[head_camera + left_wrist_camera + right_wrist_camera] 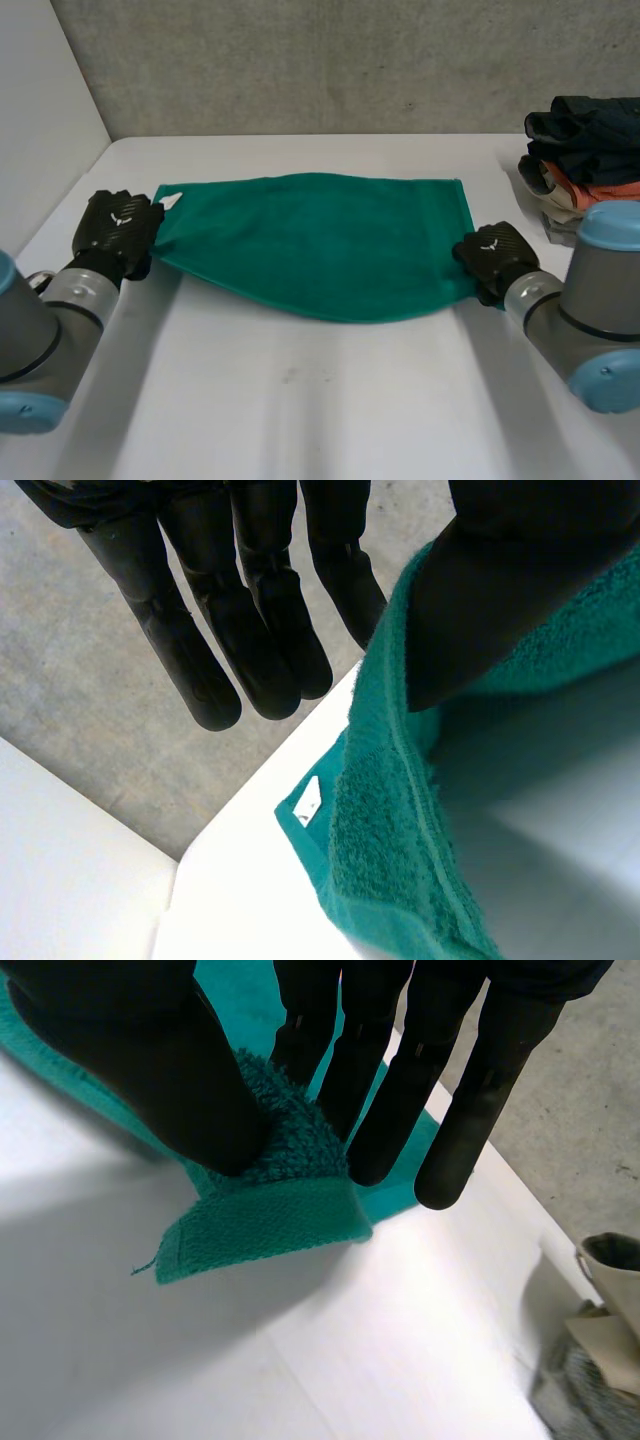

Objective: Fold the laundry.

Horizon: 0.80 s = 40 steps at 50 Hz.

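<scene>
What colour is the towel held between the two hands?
The towel is plain teal green, seen best in the head view.

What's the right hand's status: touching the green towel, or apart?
Touching. Right wrist view: the right hand pinches the green towel near its corner between thumb and fingers.

A towel [320,245] is stretched across the middle of the table [300,400], pinched at its left end by the left hand [118,232] and at its right end by the right hand [492,255]. A pile of clothes [585,150] is set behind the right hand.

One green towel [320,240], one clothes pile [585,150], one white table [300,400], two robot hands [118,228] [490,255].
</scene>
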### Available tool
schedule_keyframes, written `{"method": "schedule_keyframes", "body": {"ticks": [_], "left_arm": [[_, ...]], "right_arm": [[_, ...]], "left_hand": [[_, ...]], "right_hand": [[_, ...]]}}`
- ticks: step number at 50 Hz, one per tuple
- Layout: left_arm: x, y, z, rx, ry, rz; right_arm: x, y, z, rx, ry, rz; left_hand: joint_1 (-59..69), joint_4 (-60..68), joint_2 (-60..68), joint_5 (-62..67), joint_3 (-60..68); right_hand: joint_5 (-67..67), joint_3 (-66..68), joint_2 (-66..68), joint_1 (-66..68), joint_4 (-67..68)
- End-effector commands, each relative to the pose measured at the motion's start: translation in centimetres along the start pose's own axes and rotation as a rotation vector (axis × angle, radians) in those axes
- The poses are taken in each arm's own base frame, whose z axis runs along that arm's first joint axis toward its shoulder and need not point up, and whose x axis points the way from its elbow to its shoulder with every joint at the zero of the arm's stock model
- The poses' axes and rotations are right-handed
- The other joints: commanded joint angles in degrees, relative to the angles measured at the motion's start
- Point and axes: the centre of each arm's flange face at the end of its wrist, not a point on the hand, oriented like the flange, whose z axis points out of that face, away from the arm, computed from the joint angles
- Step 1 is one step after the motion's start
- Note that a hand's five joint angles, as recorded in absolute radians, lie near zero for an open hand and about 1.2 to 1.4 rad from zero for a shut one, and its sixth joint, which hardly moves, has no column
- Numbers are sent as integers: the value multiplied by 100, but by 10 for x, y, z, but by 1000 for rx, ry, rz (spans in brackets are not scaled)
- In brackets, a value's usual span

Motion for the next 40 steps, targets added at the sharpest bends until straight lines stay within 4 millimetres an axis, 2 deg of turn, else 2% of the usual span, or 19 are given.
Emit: {"method": "schedule_keyframes", "body": {"ticks": [1,2,3,4,5,6,8,11,15,16,19,20,21,22,23,30,34,35,40], "left_arm": [[-3,-16,-46,-104,60,105],[-3,-15,-62,-172,100,154],[-3,-14,-70,-212,126,179],[-2,-13,-79,-255,157,203],[-1,-9,-96,-349,224,245],[-2,-8,-104,-393,256,261],[-1,-4,-124,-495,343,293],[0,-5,-125,-489,372,327],[-1,-13,-107,-355,331,349],[-3,-14,-94,-293,301,356],[-2,-10,-70,-215,260,357],[1,-11,-54,-158,237,358],[4,-12,-44,-122,222,361],[5,-14,-37,-99,212,363],[9,-16,-20,-45,189,369],[20,3,39,-8,135,381],[25,12,58,-32,112,382],[28,12,60,-30,109,385],[40,13,69,-35,97,389]], "right_arm": [[12,-1,-42,-151,-71,-161],[12,0,-49,-186,-96,-173],[12,3,-65,-270,-166,-190],[12,3,-72,-302,-193,-195],[12,3,-80,-336,-221,-199],[12,3,-96,-404,-284,-203],[14,3,-107,-450,-329,-197],[21,1,-108,-452,-331,-183],[28,-2,-93,-374,-242,-196],[29,-3,-90,-357,-223,-196],[30,3,-69,-321,-169,-147],[30,6,-63,-317,-158,-132],[32,8,-50,-305,-125,-108],[32,9,-45,-300,-112,-97],[33,9,-40,-294,-100,-93],[35,0,2,-230,34,-147],[37,-5,25,-155,88,-160],[38,-4,34,-131,104,-165],[33,-8,57,-51,137,-180]], "left_hand": [[1278,1115,1123,1300,1158],[1278,1115,1123,1300,1158],[1278,1115,1123,1300,1158],[1278,1115,1123,1300,1158],[1278,1115,1123,1300,1158],[1278,1115,1123,1300,1158],[1278,1115,1123,1300,1158],[1278,1115,1123,1300,1158],[1278,1115,1123,1300,1158],[1278,1115,1123,1300,1158],[1278,1115,1123,1300,1158],[1278,1115,1123,1300,1158],[1278,1115,1123,1300,1158],[1278,1115,1123,1300,1158],[1278,1115,1123,1300,1158],[1278,1115,1123,1300,1158],[1278,1115,1123,1300,1158],[1278,1115,1123,1300,1158],[1278,1115,1123,1300,1158]], "right_hand": [[1347,1175,1202,1521,1126],[1347,1175,1202,1521,1126],[1347,1175,1202,1521,1126],[1347,1175,1202,1521,1126],[1347,1175,1202,1521,1126],[1347,1175,1202,1521,1126],[1347,1175,1202,1521,1126],[1347,1175,1202,1521,1126],[1347,1175,1202,1521,1126],[1347,1175,1202,1521,1126],[1347,1175,1202,1521,1126],[1347,1175,1202,1521,1126],[1347,1175,1202,1521,1126],[1347,1175,1202,1521,1126],[1347,1175,1202,1521,1126],[1347,1175,1202,1521,1126],[1347,1175,1202,1521,1126],[1347,1175,1202,1521,1126],[1347,1175,1202,1521,1126]]}}
